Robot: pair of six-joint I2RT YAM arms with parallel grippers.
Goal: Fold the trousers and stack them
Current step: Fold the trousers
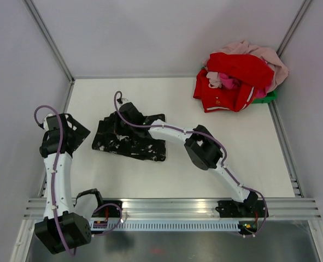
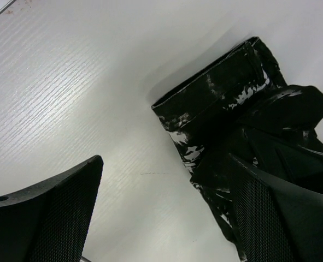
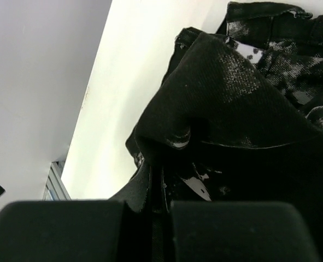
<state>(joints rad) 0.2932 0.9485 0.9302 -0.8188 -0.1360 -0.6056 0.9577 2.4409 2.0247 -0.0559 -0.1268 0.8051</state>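
The black trousers (image 1: pixel 131 143) with white blotches lie folded in a bundle on the white table, left of centre. My right gripper (image 1: pixel 123 121) reaches across to their far left part. In the right wrist view it (image 3: pixel 157 191) is shut on a fold of the trousers (image 3: pixel 232 93), with the cloth pinched between the fingers and bunched above them. My left gripper (image 1: pixel 78 134) hovers just left of the bundle. In the left wrist view it (image 2: pixel 166 213) is open and empty, with the trousers' edge (image 2: pixel 227 98) beside its right finger (image 2: pixel 281 218).
A pile of red and pink clothes (image 1: pixel 240 79) sits on something green (image 1: pixel 270 97) in the back right corner. Grey walls close the table on the left, back and right. A metal rail (image 1: pixel 172 207) runs along the front edge.
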